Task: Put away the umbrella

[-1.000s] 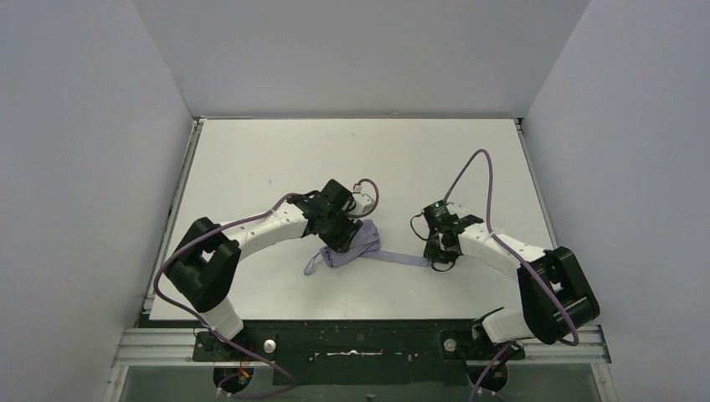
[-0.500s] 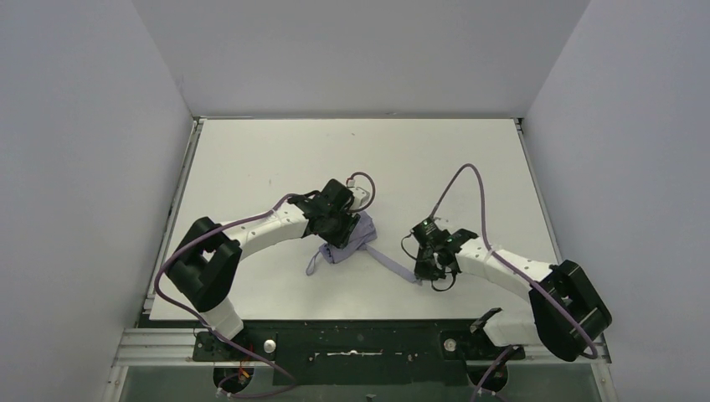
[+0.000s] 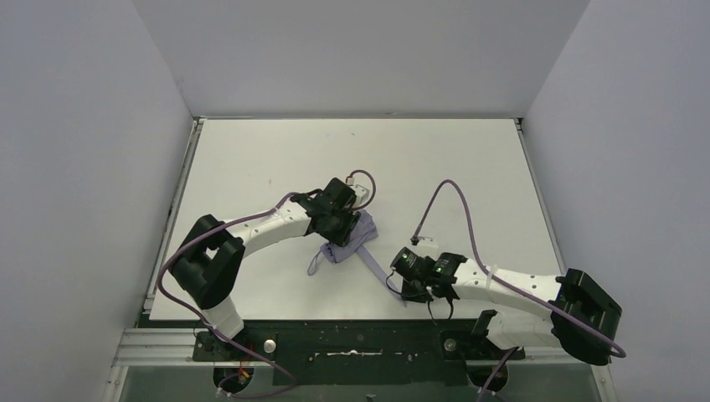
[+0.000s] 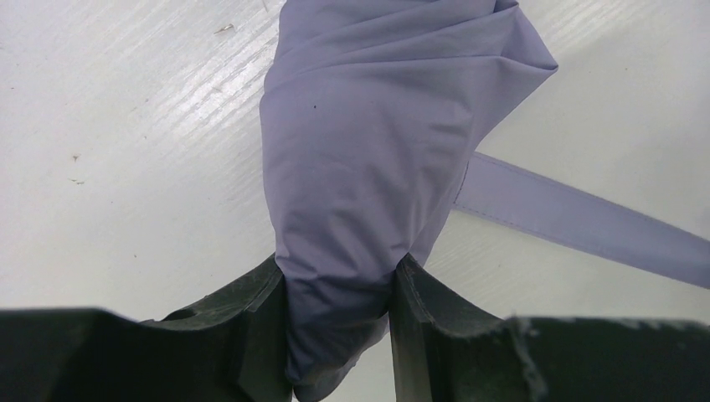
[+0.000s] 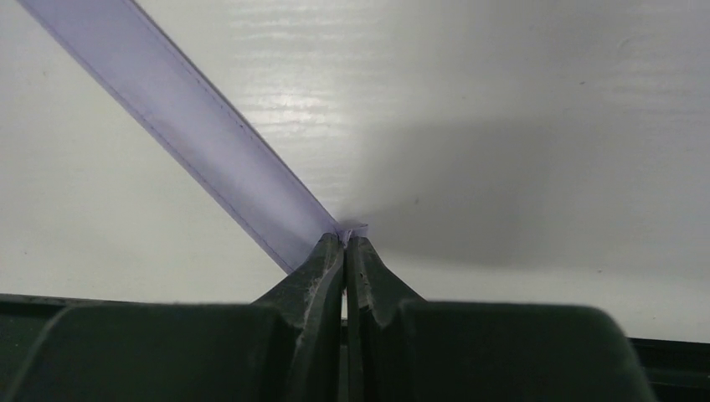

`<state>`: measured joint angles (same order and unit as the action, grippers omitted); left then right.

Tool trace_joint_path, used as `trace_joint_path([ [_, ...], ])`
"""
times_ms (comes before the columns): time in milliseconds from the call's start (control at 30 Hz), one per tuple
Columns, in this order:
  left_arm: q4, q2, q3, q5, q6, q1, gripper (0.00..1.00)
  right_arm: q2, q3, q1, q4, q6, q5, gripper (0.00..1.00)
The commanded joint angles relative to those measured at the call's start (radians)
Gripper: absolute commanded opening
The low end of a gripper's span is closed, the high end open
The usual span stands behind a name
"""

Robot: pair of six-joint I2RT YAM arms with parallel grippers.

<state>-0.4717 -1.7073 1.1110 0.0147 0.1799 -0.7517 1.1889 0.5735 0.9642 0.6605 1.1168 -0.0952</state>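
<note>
Looking down on one white worktop [image 3: 251, 159], faintly speckled and scuffed, boxed in by three plain pale grey walls [image 3: 360, 50]. Counting one umbrella [image 3: 362, 230], a crumpled lavender bundle lying near the worktop's middle, a little toward the near edge; one strap [image 3: 378, 263] running from it toward the near right; two arms [image 3: 268, 230]. Left fingers [image 4: 243, 335] clenched around the bundle's fabric; right fingers [image 5: 318, 280] pinched tight on the strap's end.
</note>
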Motion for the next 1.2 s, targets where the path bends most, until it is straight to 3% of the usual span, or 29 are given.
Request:
trace_joint_path([
  [0,-0.020,-0.027,0.039,0.122,-0.010,0.031,0.03,0.033,-0.024,0.100,0.117,0.095,-0.045,0.00],
  [333,-0.022,-0.021,0.033,0.152,-0.059,0.031,0.03,0.015,-0.026,0.180,0.168,0.148,-0.087,0.00],
  [667,0.139,-0.004,-0.130,0.242,-0.087,-0.102,0.02,-0.020,-0.053,0.182,0.059,0.120,-0.062,0.00],
  [867,0.150,-0.019,-0.135,0.254,-0.146,-0.158,0.02,-0.047,-0.044,0.183,0.075,0.098,-0.066,0.01],
  [1167,0.175,-0.025,-0.138,0.287,-0.242,-0.241,0.02,-0.096,0.014,0.162,0.130,0.054,-0.136,0.25],
])
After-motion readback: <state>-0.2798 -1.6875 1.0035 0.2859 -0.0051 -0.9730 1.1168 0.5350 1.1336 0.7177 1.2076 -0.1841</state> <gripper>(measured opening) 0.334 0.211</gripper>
